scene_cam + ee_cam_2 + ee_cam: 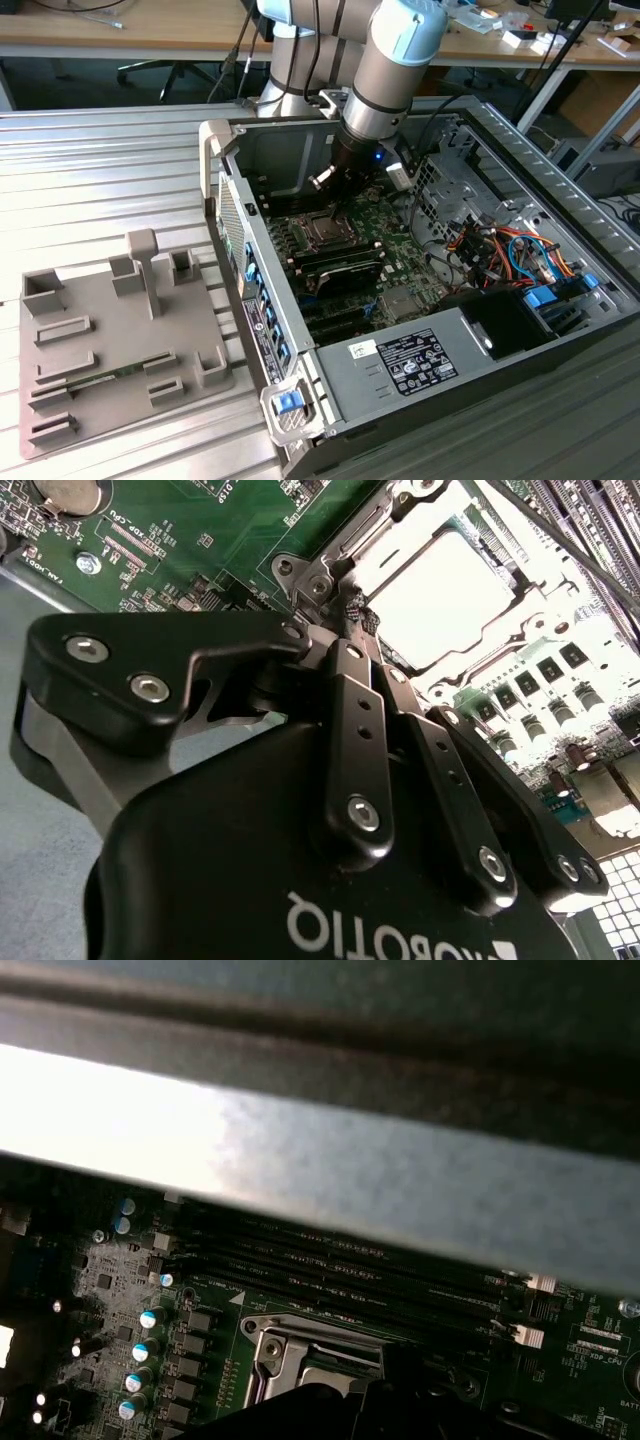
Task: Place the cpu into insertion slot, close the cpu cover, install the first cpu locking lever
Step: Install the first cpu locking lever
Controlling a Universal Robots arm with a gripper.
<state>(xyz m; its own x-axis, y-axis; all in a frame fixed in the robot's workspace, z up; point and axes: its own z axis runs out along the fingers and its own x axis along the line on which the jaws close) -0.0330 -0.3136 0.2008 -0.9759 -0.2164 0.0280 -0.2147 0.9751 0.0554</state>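
In the exterior view my gripper (336, 193) reaches down into the open computer case, just above the insertion slot (322, 231) on the green motherboard. In the second wrist view the cpu (440, 585) lies in the slot with its bright silvery top face up. The cpu cover (497, 648), a metal frame, lies flat around it. My gripper (350, 618) is shut, its black fingers pressed together, with the tips at the corner of the socket's metal rim. I cannot tell whether they touch a lever. The first wrist view shows one corner of the cover (285, 1345).
The case wall (285, 150) stands close behind the gripper. Memory slots (340, 1270) run beside the socket, and black card slots (340, 262) lie in front of it. Coloured cables (510, 250) fill the exterior view's right. A grey fixture plate (110, 340) lies outside the case.
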